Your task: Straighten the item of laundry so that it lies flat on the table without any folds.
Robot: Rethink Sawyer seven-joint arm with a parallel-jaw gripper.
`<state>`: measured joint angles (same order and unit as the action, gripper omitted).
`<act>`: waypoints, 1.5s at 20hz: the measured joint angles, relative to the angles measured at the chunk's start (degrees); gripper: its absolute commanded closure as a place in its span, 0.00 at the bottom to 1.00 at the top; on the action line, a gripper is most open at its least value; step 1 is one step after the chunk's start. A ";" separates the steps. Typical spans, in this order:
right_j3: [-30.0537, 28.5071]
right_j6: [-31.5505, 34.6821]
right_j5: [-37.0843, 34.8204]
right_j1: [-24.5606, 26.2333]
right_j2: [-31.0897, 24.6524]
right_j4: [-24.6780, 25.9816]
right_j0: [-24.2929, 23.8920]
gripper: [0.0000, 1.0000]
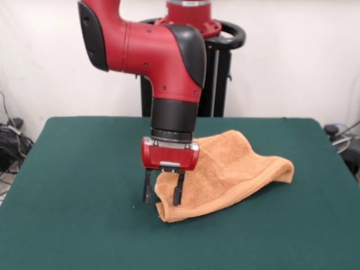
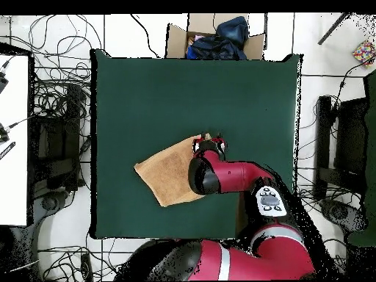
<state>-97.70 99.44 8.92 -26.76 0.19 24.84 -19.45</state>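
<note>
The item of laundry (image 1: 230, 169), an orange-tan towel, lies rumpled on the green table (image 1: 73, 169), right of centre in the front view, with a raised hump and a doubled front edge. My gripper (image 1: 163, 194) hangs at a tilt at the towel's left corner. It is open, one finger (image 1: 147, 190) just left of the cloth and the other in front of it. Seen from overhead, the towel (image 2: 165, 176) is a tilted patch partly under the arm, with the gripper (image 2: 209, 139) at its corner.
Green table (image 2: 183, 88) spreads wide on all sides of the towel. Off the table, a cardboard box (image 2: 176, 38) with dark cloth stands at the overhead view's top edge, and cables cover the floor at the left.
</note>
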 measured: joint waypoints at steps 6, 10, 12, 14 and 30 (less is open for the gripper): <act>0.55 0.00 0.02 3.11 -0.65 0.64 -0.60 0.00; 1.24 0.00 0.01 4.48 -3.41 1.53 -3.18 0.00; 1.42 0.00 0.00 4.62 -4.05 1.77 -3.77 0.00; 1.62 0.00 -0.02 4.85 -5.27 2.48 -4.83 0.00; 2.17 0.00 -3.05 4.19 -6.27 3.79 -3.16 1.00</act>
<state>-95.53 99.44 5.87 -22.57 -6.08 28.62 -22.61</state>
